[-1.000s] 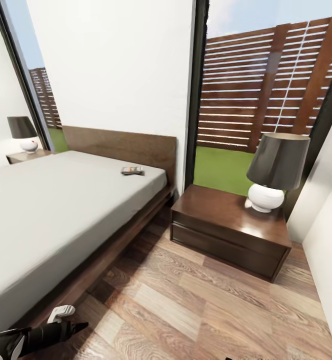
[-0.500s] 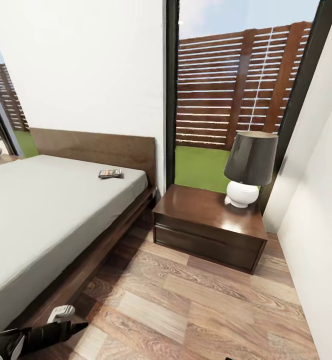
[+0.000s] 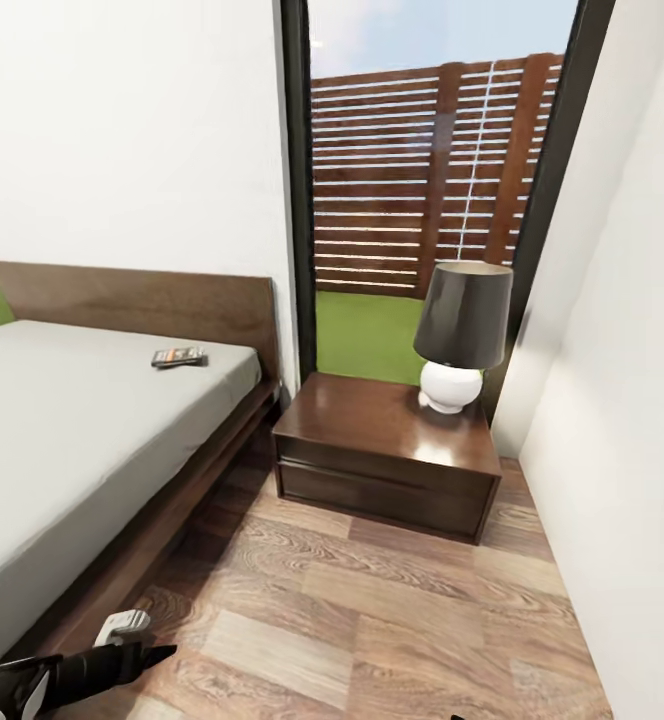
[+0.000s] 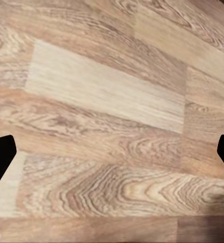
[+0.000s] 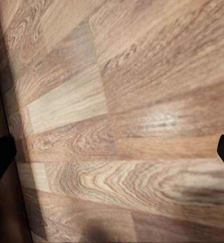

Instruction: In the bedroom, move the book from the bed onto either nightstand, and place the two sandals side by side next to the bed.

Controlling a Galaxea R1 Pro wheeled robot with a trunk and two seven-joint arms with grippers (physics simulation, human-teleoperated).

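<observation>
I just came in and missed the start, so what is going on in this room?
A two-armed robot stands between the bed and the nightstand, handling nothing. The book lies on the mattress near the headboard, not yet moved. A lamp stands on the nightstand's far right corner, the rest of its top bare. Both wrist cameras look down at plank floor, and the fingertips of the left gripper and right gripper stand wide apart, holding nothing.

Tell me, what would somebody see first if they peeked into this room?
Probably the lamp with its dark shade and round white base, standing on the glossy brown nightstand by the tall window. Next comes the big bed with its grey mattress, where a small book lies near the headboard.
</observation>
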